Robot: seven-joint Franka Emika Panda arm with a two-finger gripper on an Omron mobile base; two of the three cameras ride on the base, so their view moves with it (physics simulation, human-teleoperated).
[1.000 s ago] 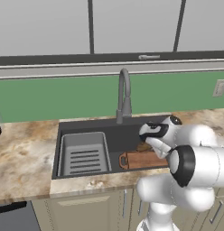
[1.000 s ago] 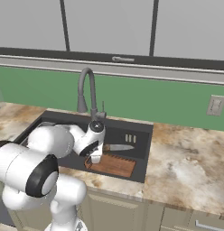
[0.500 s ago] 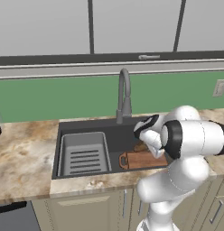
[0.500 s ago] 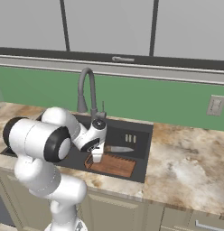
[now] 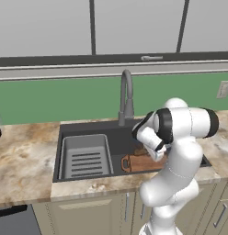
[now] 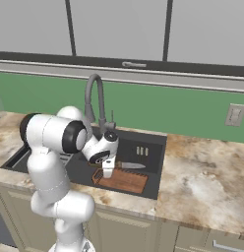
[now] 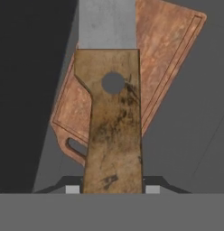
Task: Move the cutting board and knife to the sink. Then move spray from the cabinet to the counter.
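Observation:
My gripper is shut on the knife, gripping its brown wooden handle while the silver blade points away to the right. It hangs low inside the dark sink, just above the cutting board. The reddish-brown board lies flat on the sink floor in the right half. In the hand view the board lies beneath the handle, and my gripper clamps the handle from both sides. The marbled counter surrounds the sink. The spray is out of view.
A curved grey faucet rises behind the sink, close to my wrist. A ribbed grey basin insert fills the sink's left half. A wall outlet sits on the green backsplash at the right.
My arm's elbow has swung up and back over the base. The hand with the knife has stayed over the cutting board in the sink, still shut.

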